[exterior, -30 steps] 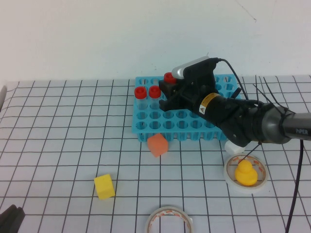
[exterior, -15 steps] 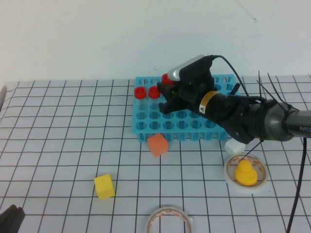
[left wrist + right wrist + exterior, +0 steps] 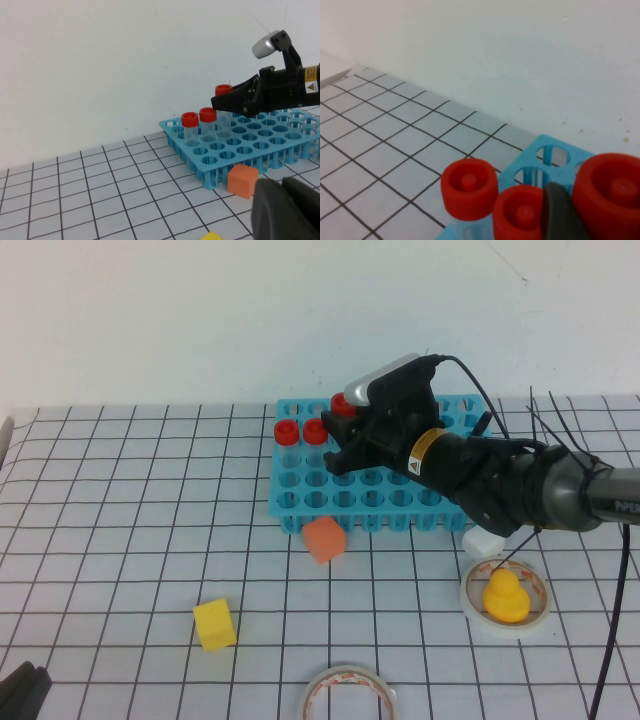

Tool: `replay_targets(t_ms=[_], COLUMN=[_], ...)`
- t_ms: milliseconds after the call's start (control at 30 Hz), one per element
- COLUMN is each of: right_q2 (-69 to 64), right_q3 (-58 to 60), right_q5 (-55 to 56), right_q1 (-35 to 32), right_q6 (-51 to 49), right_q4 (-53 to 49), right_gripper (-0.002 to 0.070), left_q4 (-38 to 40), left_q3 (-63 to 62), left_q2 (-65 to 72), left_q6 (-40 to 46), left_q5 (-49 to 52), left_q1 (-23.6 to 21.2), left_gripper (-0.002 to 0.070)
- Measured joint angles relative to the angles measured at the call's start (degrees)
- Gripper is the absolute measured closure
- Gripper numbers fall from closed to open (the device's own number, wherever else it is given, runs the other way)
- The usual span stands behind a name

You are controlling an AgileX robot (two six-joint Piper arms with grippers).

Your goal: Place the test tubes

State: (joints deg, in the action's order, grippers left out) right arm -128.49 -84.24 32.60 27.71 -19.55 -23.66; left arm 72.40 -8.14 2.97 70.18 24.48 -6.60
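Shifted slightly left, my right gripper (image 3: 342,440) clamps the red-capped test tube (image 3: 343,405) upright at the blue rack (image 3: 300,502), just beside two seated tubes (image 3: 287,432). My left gripper (image 3: 20,690) sits closed at the near-left corner.

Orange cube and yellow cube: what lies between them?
Only bare table, per the high view. Right gripper grips a test tube at the rack; left gripper parked shut, near-left corner.
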Motion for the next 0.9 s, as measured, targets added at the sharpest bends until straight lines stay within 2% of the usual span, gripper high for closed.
replay_targets(t_ms=[267, 900], right_q2=[0.00, 0.89], right_q3=[0.00, 0.00], right_q5=[-0.27, -1.63], right_q1=[0.10, 0.10], right_q6=[-0.91, -1.13], right_q4=[-0.06, -0.44], right_gripper=[0.0304, 0.0274], left_q4=[0.00, 0.00], left_q3=[0.00, 0.00], left_q2=[0.00, 0.00], left_q6=[0.00, 0.00], left_q5=[0.00, 0.00], left_q1=[0.00, 0.00], left_gripper=[0.0676, 0.0676])
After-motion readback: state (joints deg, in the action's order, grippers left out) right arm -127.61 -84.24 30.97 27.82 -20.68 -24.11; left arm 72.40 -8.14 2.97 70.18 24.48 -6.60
